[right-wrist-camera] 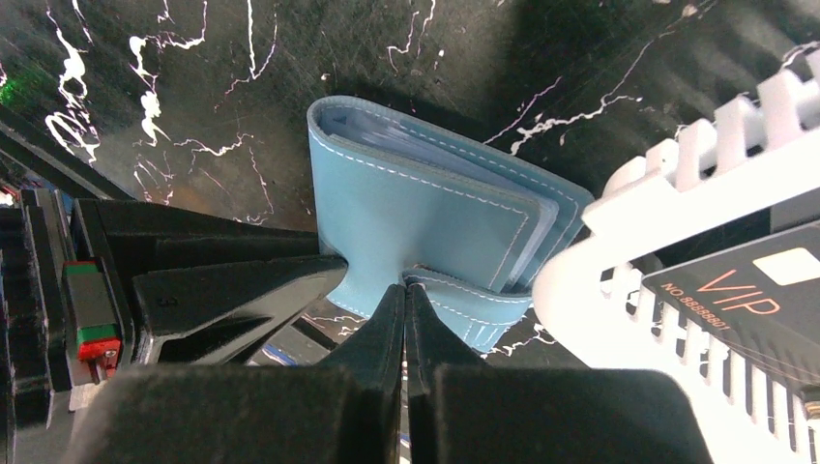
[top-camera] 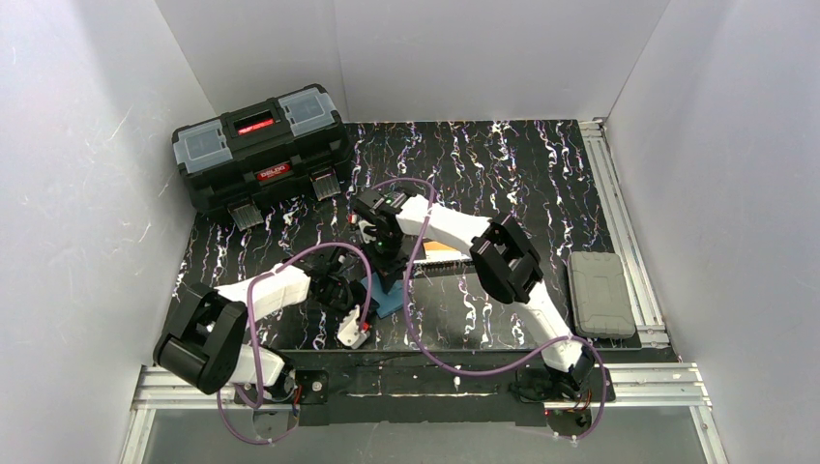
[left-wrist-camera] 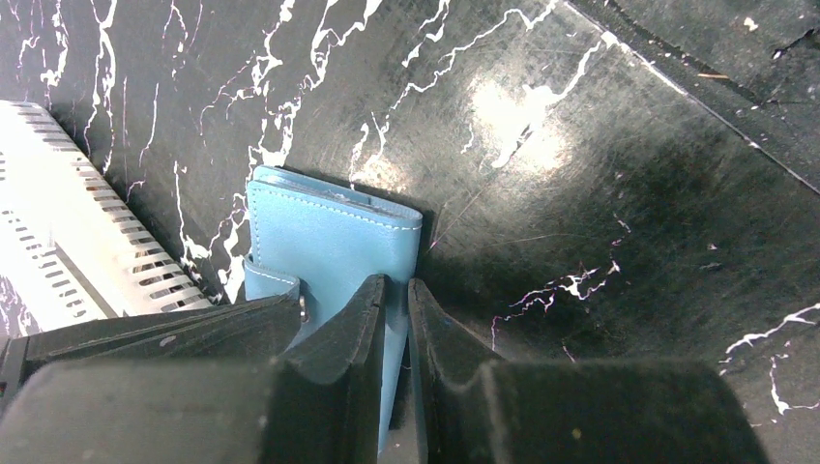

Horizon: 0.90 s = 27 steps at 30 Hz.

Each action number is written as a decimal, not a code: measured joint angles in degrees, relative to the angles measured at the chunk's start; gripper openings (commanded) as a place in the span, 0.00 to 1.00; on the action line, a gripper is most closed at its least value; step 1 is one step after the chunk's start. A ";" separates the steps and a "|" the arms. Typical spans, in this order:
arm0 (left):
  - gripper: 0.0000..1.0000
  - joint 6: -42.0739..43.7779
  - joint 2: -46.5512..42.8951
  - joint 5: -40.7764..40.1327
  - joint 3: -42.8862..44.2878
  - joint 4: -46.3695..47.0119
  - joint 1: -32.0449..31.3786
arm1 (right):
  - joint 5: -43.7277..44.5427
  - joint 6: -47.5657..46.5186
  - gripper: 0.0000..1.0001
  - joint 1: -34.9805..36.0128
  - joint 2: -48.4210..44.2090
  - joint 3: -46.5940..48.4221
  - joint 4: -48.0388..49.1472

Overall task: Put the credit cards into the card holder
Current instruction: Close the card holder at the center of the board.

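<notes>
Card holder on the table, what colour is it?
The card holder is teal-blue with pale stitching along its edges, clearest in the right wrist view.

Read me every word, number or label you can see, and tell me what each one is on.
"VIP": on the black card in the white basket.
"NO 88888801": same card, last digits uncertain.
Red labels on the toolbox: too small to read.
card holder: no text.
</notes>
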 measured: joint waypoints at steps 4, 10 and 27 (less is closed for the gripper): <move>0.11 0.00 -0.94 -0.42 -0.85 0.94 -0.11 | 0.70 0.00 0.01 0.35 1.84 2.99 -2.69; 0.11 -0.07 -5.11 -2.95 -3.10 0.81 -0.20 | 1.14 0.44 0.01 1.46 4.33 7.10 -4.98; 0.39 -4.50 -26.12 -10.99 -0.39 -17.16 6.29 | 5.01 3.80 0.59 4.74 7.72 14.43 -8.98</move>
